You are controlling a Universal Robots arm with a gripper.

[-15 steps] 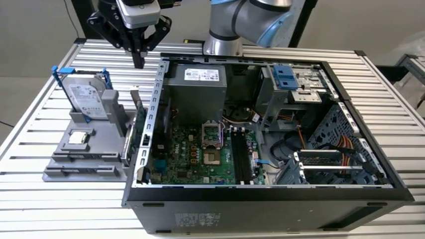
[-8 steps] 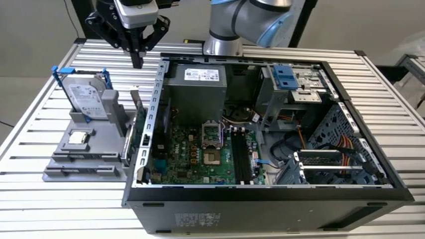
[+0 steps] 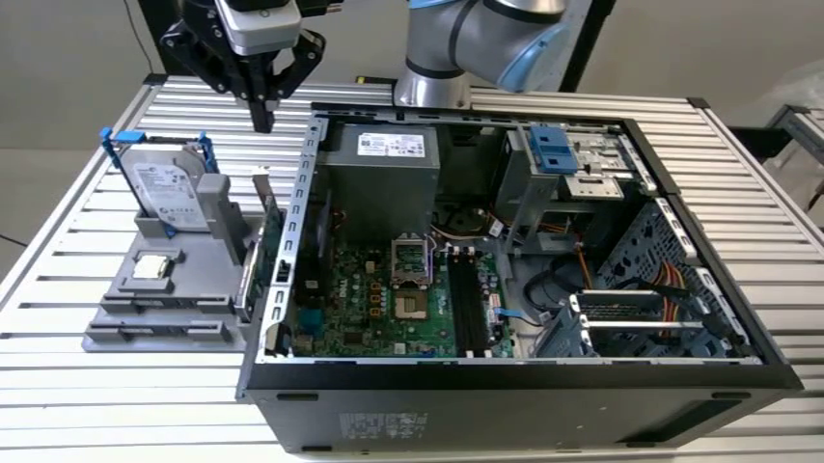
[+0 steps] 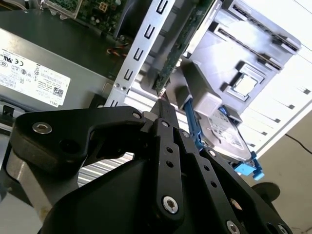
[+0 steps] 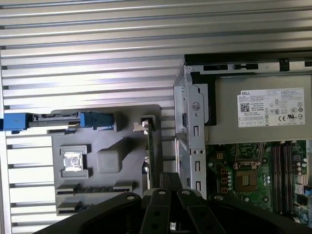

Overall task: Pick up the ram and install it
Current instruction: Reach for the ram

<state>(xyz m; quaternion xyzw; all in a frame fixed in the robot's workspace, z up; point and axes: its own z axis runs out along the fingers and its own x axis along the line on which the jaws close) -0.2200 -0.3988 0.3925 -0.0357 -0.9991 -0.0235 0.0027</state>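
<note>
The pincer (image 3: 264, 118) is hanging clenched and empty over the bench (image 3: 71, 207), its tips pressing together. The ram (image 3: 254, 258) is standing on edge in the grey holder (image 3: 154, 333). In the exterior view it is sitting at seven o'clock from the pincer, with the hard drive (image 3: 165, 188) at its eight o'clock and the computer case (image 3: 515, 381) at its three.

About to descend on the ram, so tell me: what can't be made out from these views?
- Ram, first wrist view: the end nearest the gripper is covered by it.
- Ram, second wrist view: far end cut off by the picture's edge.
- Ram, exterior view: edge-on in a low slot at the holder's front, chips too thin to see.
- Memory slots, exterior view: latch positions too small to tell.
</note>
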